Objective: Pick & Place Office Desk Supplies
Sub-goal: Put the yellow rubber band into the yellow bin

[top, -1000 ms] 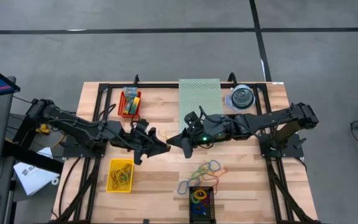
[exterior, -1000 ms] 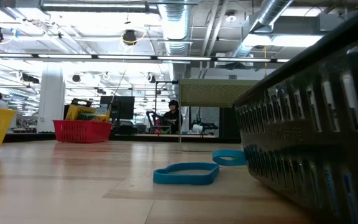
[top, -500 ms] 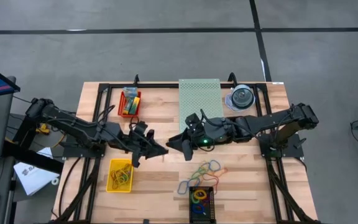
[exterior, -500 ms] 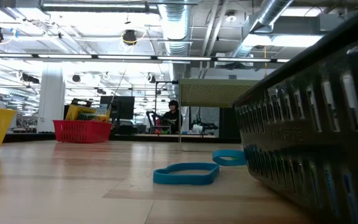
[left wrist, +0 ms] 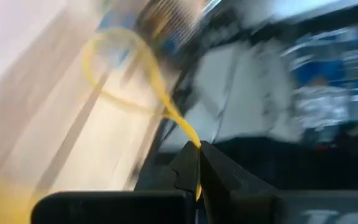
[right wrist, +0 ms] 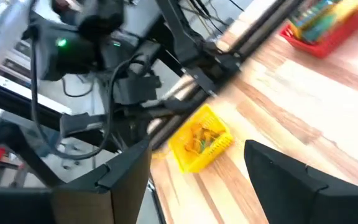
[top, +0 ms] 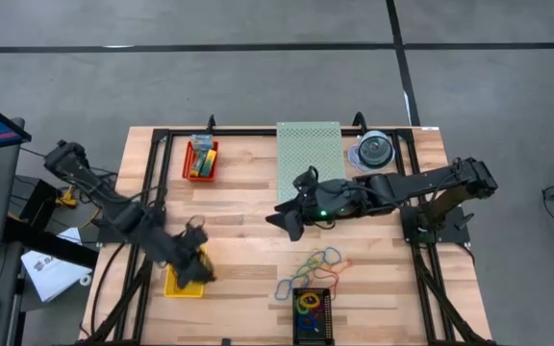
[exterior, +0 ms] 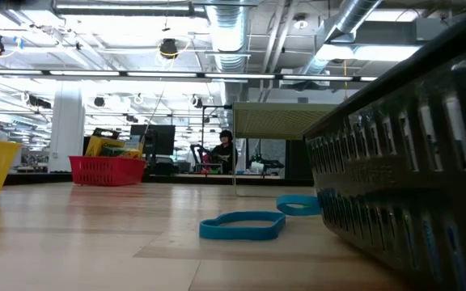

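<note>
- Wooden tabletop [top: 248,192] under both arms: the left tool [top: 196,266], at lower left above the yellow bin [top: 174,285], is clamped on a yellow rubber band [left wrist: 129,74].
- Best lowered inside the bin's walls before letting go, so the band cannot spring out.
- Right tool [top: 284,217], mid-frame, spread wide, holds nothing.
- Count: roughly five loose bands [top: 317,261] at lower centre; one red bin [top: 200,159] of crayon boxes.

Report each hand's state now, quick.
Left hand: closed on a yellow rubber band, over the yellow basket.
Right hand: open, holding nothing, mid-table.
</note>
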`<state>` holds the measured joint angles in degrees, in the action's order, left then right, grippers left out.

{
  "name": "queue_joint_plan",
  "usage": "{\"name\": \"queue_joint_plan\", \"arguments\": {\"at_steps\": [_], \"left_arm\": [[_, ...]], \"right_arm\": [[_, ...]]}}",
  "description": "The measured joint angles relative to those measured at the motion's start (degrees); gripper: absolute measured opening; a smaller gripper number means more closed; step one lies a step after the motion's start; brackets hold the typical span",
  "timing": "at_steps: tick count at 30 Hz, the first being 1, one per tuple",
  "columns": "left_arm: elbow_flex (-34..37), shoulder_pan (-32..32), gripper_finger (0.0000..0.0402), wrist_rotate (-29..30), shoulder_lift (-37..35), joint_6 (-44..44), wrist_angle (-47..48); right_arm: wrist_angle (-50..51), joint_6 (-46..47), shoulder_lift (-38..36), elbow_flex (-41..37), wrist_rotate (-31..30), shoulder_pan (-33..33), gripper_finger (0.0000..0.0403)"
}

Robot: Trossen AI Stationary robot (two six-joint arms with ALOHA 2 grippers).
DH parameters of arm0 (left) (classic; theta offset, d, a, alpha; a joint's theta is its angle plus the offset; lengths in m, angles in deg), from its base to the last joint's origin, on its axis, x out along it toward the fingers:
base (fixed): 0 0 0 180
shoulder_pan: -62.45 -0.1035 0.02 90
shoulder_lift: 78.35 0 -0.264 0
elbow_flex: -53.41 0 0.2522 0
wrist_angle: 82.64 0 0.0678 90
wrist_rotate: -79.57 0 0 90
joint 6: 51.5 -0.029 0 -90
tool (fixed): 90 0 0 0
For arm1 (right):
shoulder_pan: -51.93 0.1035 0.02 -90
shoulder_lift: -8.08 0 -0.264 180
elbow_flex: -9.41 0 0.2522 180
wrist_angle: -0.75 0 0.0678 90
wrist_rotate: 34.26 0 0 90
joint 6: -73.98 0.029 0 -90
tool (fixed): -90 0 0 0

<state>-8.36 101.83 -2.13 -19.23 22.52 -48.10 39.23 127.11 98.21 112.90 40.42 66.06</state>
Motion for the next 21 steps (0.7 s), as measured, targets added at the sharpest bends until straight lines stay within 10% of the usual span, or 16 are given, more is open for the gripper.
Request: {"name": "queue_joint_plan", "arguments": {"at_steps": [9,21], "left_arm": [[0.0,10.9,0.0,-0.3,2.8,31.2,22.8],[0.0,7.5,0.01,0.1,7.0,38.4,31.7]], "right_arm": [[3.1,2.0,0.1,0.0,-2.0,0.0,0.0254],[3.7,1.9,0.1,0.0,-2.7,0.1,0.0254]]}}
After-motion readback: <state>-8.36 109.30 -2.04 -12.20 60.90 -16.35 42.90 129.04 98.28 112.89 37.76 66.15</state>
